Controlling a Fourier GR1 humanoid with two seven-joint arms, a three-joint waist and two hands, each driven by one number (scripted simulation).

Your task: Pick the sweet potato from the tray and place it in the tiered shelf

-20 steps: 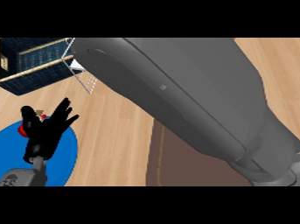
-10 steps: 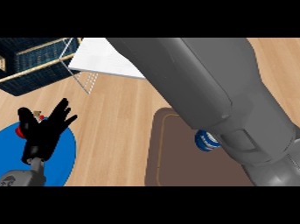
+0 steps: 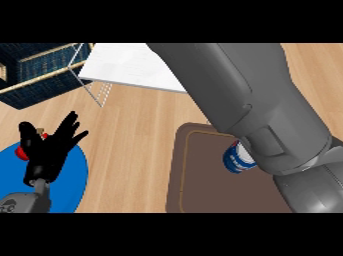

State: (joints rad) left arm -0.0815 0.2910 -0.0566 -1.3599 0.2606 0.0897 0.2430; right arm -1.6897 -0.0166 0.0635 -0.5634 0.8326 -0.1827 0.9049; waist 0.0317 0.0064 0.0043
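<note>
Mostly smooth grey right forearm [image 3: 255, 110] fills the right; right hand out of view. Far: white flat-topped wire shelf [image 3: 130, 66]. Near: brown rectangular tray [image 3: 196, 177]. Left hand [image 3: 48, 152] splayed open, holding nothing, over round blue plate [image 3: 74, 175]. Sweet potato can't be seen.

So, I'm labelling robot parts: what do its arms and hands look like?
The left hand is black, with slim fingers and a thumb, on a rounded grey left forearm. The right forearm is a broad, smooth grey shell with thin seams and a small rectangular raised panel, lighter grey lower down. No cables show. The right hand is out of view.
</note>
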